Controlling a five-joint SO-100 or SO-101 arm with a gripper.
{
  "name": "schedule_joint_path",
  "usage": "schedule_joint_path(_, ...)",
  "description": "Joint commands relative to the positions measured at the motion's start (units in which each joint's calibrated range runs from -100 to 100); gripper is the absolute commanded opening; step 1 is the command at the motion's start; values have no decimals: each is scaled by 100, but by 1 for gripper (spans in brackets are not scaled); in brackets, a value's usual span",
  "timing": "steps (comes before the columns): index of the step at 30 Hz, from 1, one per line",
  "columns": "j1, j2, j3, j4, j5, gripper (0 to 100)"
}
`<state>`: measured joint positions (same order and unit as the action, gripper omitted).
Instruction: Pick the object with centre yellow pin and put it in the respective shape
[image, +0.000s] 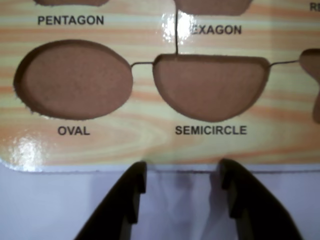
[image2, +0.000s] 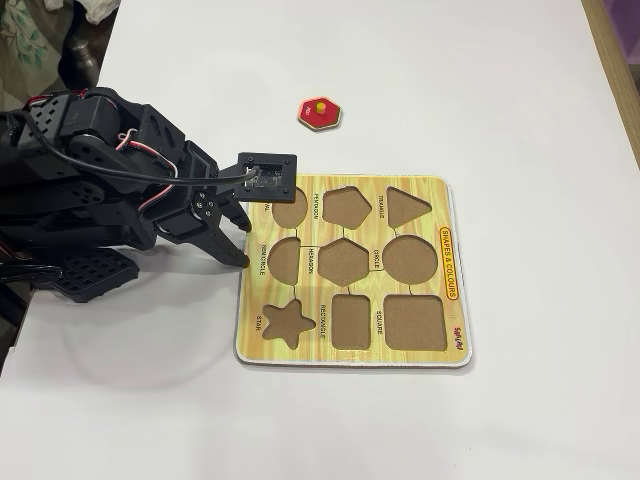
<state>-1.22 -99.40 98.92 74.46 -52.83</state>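
At left edge of puzzle board (image2: 352, 355), fixed view: my gripper (image2: 238, 238) hovers, fingers apart, nothing held. Wrist view shows oval recess (image: 75, 80) and semicircle recess (image: 210, 87) just ahead of board edge, both empty. Red hexagon piece (image2: 319, 113) with yellow pin (image2: 319, 102) lies beyond board's far edge, well apart from gripper. Risk: direct reach across board may snag fingertips on recess rims, shifting board. Risk: pin small; off-centre closure tips piece.

white smooth table (image2: 420, 60) | wooden shape-sorting board with empty cutouts (image2: 440, 355) lying flat | red hexagon piece with yellow pin (image2: 319, 113) apart from board
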Motion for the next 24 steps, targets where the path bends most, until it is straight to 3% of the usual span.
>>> schedule_joint_path(1,53,90,27,116,27,17)
schedule_joint_path(14,83,266,27,30,-25,17)
schedule_joint_path(24,73,2049,-1277,-169,22,17)
